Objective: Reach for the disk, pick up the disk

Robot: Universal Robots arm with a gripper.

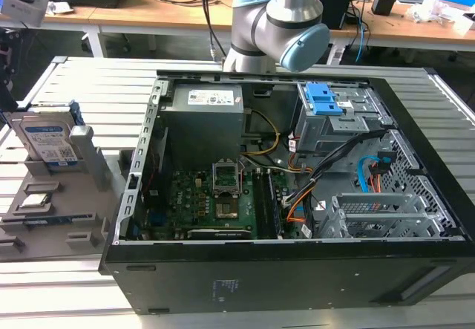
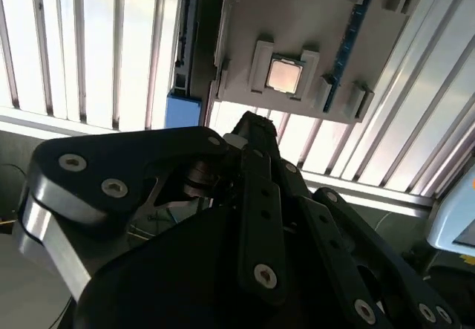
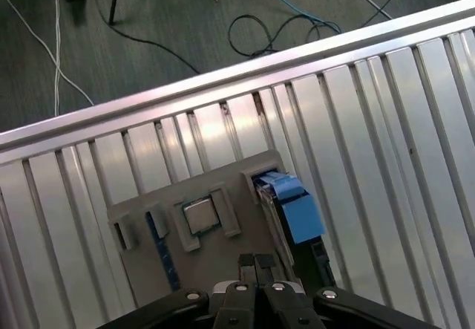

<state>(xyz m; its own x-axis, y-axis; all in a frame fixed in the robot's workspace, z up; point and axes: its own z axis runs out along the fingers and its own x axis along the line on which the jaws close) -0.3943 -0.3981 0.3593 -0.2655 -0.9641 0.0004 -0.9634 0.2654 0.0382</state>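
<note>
The disk stands on edge in 1 slot of the grey holder, probably so its faces can be pinched. The gripper hovers above (2 fingers pressed together, empty).

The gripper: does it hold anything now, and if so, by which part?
Nothing is held. The gripper is shut on nothing, and the disk stands apart from it in the grey holder.
</note>
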